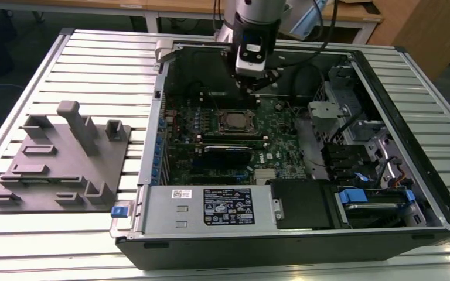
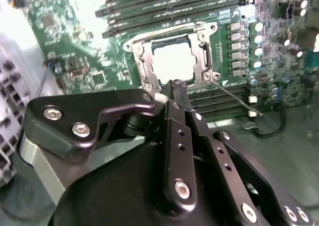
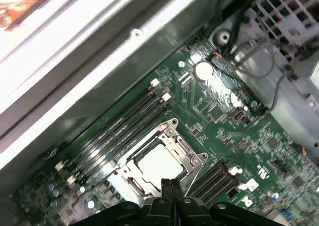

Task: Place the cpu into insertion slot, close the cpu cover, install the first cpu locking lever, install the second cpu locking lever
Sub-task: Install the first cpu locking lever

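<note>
An open black computer case [image 1: 287,249] lies on the slatted silvery metal table [image 1: 92,64] below me. Inside it I see a green circuit board [image 1: 283,132], a long black rectangular card [image 1: 227,149] and a silvery power supply box with a black label [image 1: 170,208]. On the exterior view's left, a grey moulded fixture plate with upright posts [image 1: 53,170] rests on the table beside the case. In both wrist views, long narrow black memory slots [image 3: 119,123] [image 2: 174,9] run in rows. In the first wrist view, a round silver coin battery [image 3: 203,70] sits on the board.

Slatted metal table [image 1: 92,58] carries open computer case [image 1: 287,252], grey fixture tray [image 1: 45,182]
</note>
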Action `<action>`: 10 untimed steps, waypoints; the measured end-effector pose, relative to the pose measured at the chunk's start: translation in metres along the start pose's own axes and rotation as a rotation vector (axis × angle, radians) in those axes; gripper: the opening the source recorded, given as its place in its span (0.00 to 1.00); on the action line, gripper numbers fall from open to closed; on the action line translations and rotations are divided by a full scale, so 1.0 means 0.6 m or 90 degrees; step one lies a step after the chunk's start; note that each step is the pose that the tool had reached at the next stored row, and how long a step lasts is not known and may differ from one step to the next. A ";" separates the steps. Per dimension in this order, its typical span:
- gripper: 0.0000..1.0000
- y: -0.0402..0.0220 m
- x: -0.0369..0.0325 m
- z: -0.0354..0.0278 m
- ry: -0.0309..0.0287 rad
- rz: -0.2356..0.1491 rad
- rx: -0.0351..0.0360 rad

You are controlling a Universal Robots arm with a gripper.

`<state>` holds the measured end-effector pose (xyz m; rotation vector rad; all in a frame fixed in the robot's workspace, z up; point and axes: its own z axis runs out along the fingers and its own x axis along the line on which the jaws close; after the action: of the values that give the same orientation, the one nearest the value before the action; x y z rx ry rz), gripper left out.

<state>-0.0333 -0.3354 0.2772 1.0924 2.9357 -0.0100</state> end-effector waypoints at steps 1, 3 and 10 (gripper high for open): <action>0.10 -0.001 -0.002 -0.008 0.0019 -0.023 -0.0028; 0.10 -0.003 -0.008 -0.032 0.0076 -0.088 -0.0110; 0.10 -0.013 -0.031 -0.133 0.0311 -0.363 -0.0454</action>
<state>-0.0247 -0.3528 0.3571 0.2239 3.1451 0.1166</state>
